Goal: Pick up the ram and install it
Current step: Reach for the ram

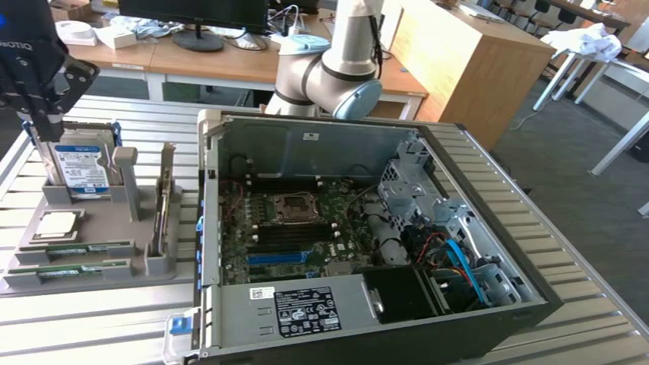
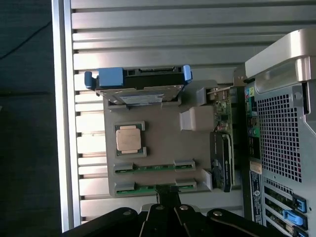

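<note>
Two green ram sticks lie in slots at the front of a grey holder tray (image 1: pixel 102 220): one ram (image 1: pixel 76 247) (image 2: pixel 153 168) behind, the other ram (image 1: pixel 71 268) (image 2: pixel 143 188) nearer the tray's edge. My black gripper (image 1: pixel 42 131) (image 2: pixel 165 191) hangs well above the tray at the exterior view's left, over the hard drive end, shut with nothing in it. In the wrist view its closed fingertips line up with the nearer stick. The open computer case (image 1: pixel 365 236) shows the motherboard with dark memory slots (image 1: pixel 289 234) and a blue slot (image 1: pixel 279 257).
The tray also carries a blue-framed hard drive (image 1: pixel 81 163) (image 2: pixel 138 86), a silver processor chip (image 1: pixel 58 223) (image 2: pixel 130 139) and an upright card (image 1: pixel 163 213) (image 2: pixel 222 148). The case's rear panel (image 2: pixel 281 128) stands beside the tray. All rest on a slatted metal table (image 1: pixel 102 319).
</note>
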